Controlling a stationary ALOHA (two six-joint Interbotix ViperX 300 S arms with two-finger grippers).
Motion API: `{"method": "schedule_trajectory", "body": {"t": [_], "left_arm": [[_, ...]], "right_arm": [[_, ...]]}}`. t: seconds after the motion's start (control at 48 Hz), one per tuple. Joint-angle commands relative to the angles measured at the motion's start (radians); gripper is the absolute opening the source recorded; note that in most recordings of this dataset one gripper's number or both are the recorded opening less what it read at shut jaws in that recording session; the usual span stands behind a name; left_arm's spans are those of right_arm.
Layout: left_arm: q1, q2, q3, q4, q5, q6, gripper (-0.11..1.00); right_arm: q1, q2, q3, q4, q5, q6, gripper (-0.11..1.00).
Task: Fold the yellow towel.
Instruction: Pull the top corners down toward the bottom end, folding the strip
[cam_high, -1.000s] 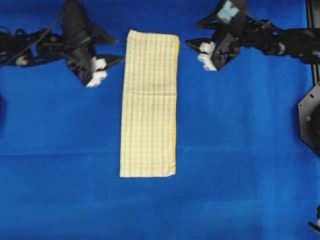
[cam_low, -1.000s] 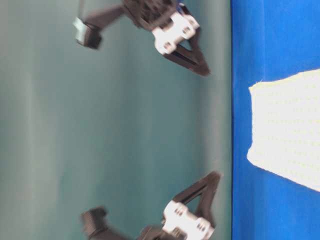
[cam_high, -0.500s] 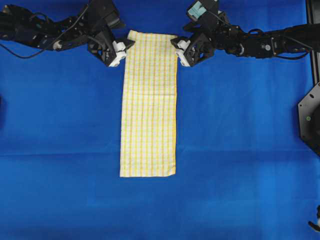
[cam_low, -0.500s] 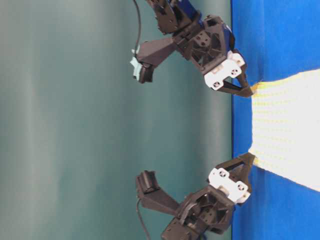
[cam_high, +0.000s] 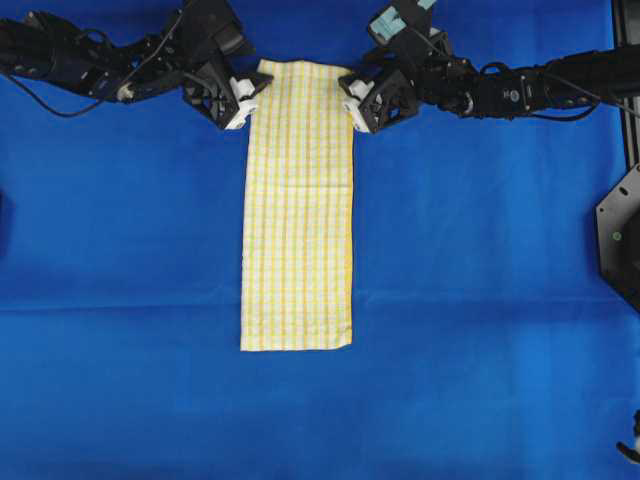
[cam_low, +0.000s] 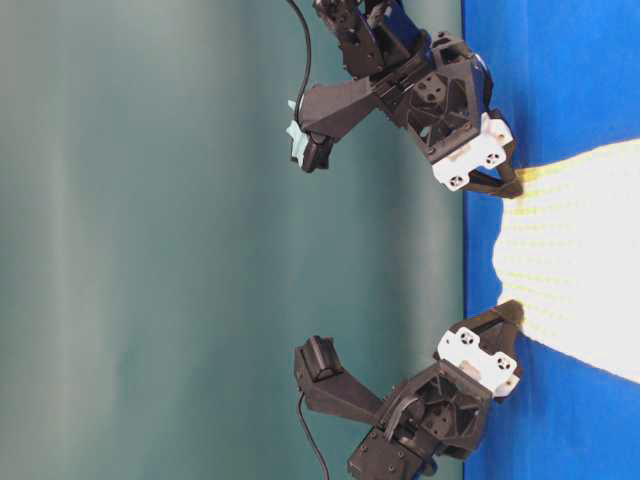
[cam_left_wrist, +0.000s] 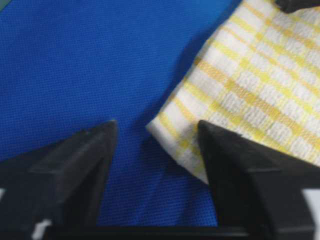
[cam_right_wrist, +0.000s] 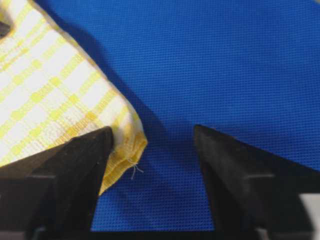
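Blue cloth (cam_high: 480, 300) covers table under yellow towel (cam_high: 298, 210); teal wall (cam_low: 150, 240) behind

- The blue cloth (cam_high: 480, 300) lies bare on both sides of the yellow towel (cam_high: 298, 210) and past its near end; nothing stands there to block a pass.
- The towel lies flat in a long strip down the middle, low enough to pass over.
- The left gripper (cam_high: 238, 97) and right gripper (cam_high: 357, 103) crowd the towel's far corners, with both arms stretching outward along the far edge.
- Between the two grippers the far hem lies uncovered.
- In each wrist view, a towel corner sits in the gap between the parted fingers.
- A black mount (cam_high: 620, 235) sits at the right edge.
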Motion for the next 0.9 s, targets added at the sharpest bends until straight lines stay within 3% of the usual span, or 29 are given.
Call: {"method": "schedule_trajectory", "body": {"t": [0.0,0.146,0.208,0.521,0.875], "left_arm": [[0.000,-0.011,-0.006,0.000,0.000,0.000,0.47],[0.002,-0.012,-0.005,0.000,0.000,0.014,0.11],[0.002,-0.012,-0.008,0.000,0.000,0.015,0.04],[0.006,-0.021,-0.021,0.000,0.000,0.038,0.04],[0.003,-0.129,-0.018,0.000,0.048,0.061,0.04]], "right_arm": [[0.012,-0.006,-0.009,0.012,-0.005,0.000,0.60],[0.025,-0.006,-0.009,0.012,-0.008,-0.002,0.19],[0.025,-0.008,-0.009,0.012,-0.008,-0.003,0.07],[0.023,-0.020,-0.012,0.011,-0.026,-0.015,0.06],[0.023,-0.130,0.005,-0.008,-0.032,-0.026,0.06]]}}
